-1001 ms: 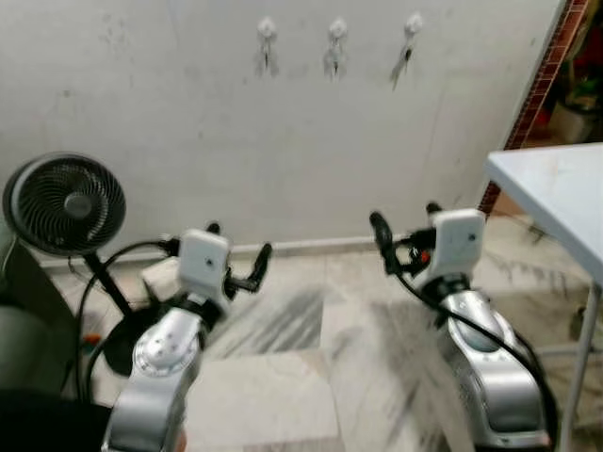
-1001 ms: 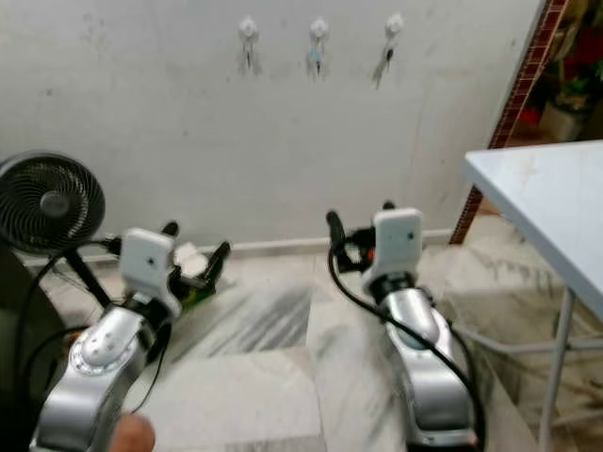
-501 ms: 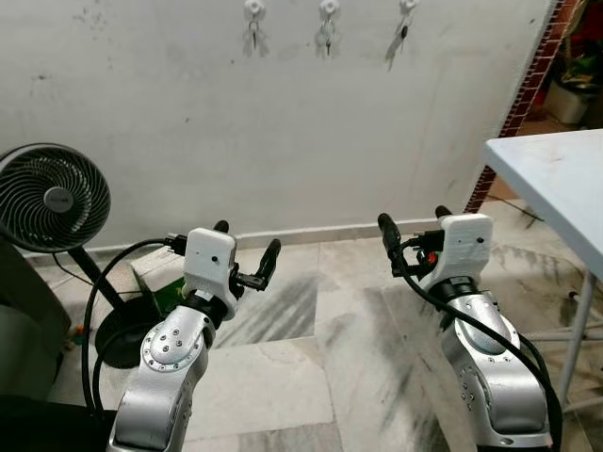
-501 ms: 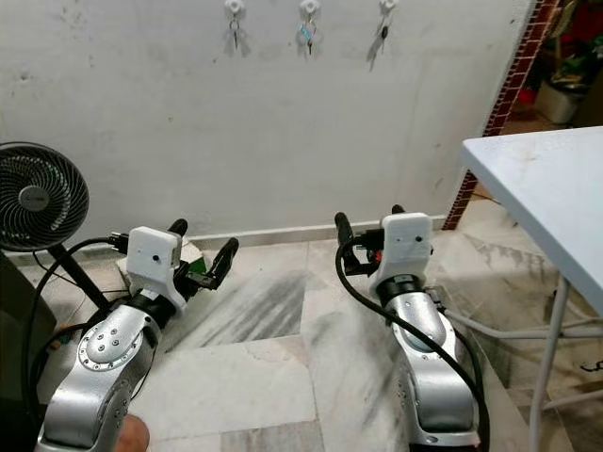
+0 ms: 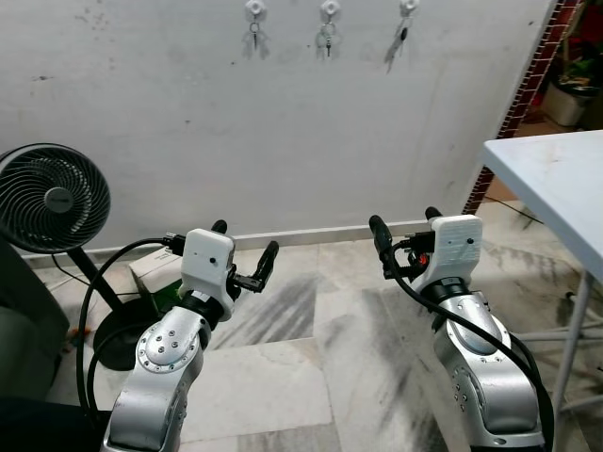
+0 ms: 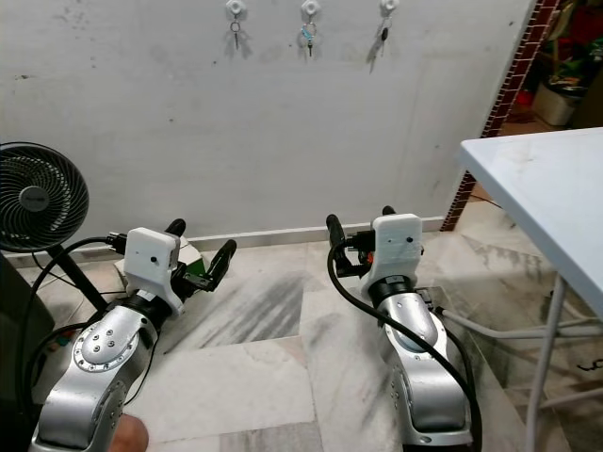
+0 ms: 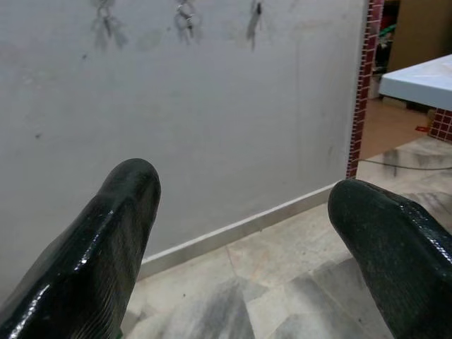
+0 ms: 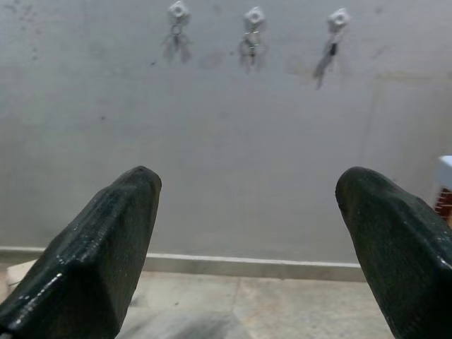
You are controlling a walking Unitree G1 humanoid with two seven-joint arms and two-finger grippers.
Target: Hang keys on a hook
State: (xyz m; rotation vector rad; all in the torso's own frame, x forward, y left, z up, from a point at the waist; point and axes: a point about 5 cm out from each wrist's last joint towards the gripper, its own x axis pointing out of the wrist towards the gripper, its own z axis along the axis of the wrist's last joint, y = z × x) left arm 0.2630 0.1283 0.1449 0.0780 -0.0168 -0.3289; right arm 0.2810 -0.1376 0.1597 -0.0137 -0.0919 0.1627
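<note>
Three white hooks are fixed high on the grey wall, and each carries a bunch of keys: the left keys (image 5: 252, 34), the middle keys (image 5: 326, 40) and the right keys (image 5: 397, 49). They also hang in the right wrist view, on the left hook (image 8: 178, 10), the middle hook (image 8: 253, 15) and the right hook (image 8: 339, 18). My left gripper (image 5: 245, 245) is held low in front of me, open and empty. My right gripper (image 5: 405, 224) is level with it, also open and empty. Both point at the wall, well below the hooks.
A black floor fan (image 5: 53, 198) stands at the left by the wall, with a small box (image 5: 155, 273) and cables at its base. A white table (image 5: 556, 184) juts in at the right, beside a brick pillar (image 5: 533, 71). Marble floor lies ahead.
The camera has tipped down a little and the blur has cleared, so the hooks sit higher in the picture. Both arms keep their pose; the right gripper has edged slightly left.
</note>
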